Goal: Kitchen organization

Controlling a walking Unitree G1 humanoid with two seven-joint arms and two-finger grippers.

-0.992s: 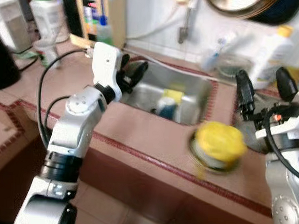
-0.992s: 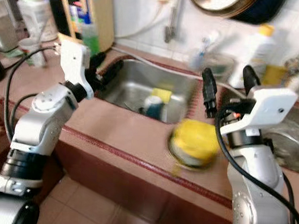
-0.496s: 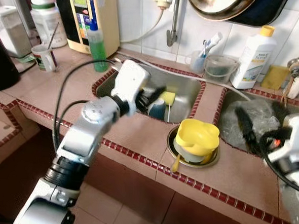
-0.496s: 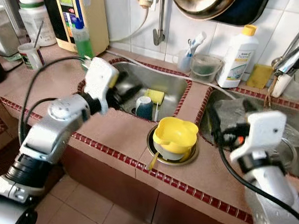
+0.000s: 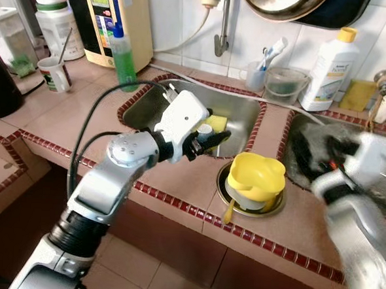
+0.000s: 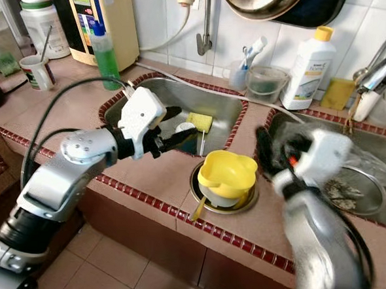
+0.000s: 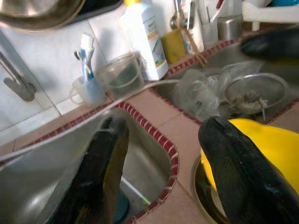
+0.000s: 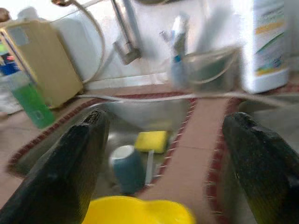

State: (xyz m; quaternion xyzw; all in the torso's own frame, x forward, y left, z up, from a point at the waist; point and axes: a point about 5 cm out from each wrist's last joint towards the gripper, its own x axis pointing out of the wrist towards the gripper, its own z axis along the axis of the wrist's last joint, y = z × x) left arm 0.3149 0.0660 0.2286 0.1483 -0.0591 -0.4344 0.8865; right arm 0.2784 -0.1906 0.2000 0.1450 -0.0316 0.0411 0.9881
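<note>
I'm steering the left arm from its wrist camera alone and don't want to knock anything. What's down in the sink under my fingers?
Observer: A yellow sponge and a dark teal cup are in the left sink, toward its right end.
Operator: Where is my gripper over it?
Observer: The left gripper, fingers open, is over the sink's near right corner, pointing toward the yellow bowl.
Operator: And the other arm?
Observer: The right gripper is blurred in the head views, to the bowl's right, with its fingers wide apart.
</note>
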